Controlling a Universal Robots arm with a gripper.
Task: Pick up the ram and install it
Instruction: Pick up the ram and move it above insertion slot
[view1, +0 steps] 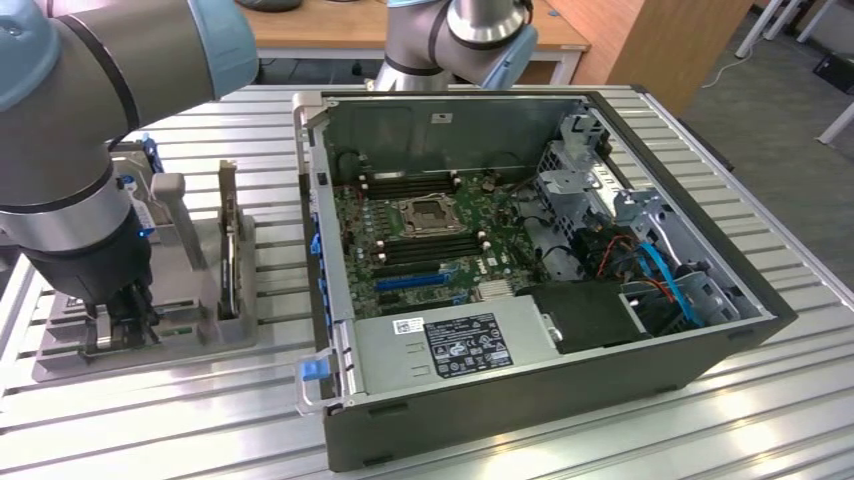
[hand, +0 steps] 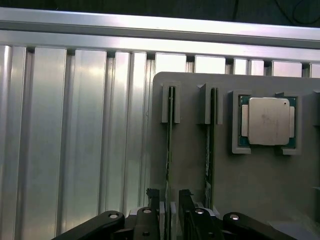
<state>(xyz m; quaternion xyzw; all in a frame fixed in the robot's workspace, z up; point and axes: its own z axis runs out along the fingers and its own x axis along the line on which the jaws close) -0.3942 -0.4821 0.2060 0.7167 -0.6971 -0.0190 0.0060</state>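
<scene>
Slatted aluminium desk (hand: 75, 130) bearing a grey holder (hand: 250, 190). The ram (hand: 169, 150) stands on edge in its slot; the jaws, nearly closed, straddle one end. A sound grasp needs them centred, square to the board.

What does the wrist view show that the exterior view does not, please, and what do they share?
Wrist view: the ram standing on edge between the fingers of the nearly closed pincer, and a silver CPU chip. Exterior view: the open computer case with its motherboard, empty CPU socket and power supply. Shared: the grey holder with a ram stick upright in it, the slatted metal table and the pincer.
</scene>
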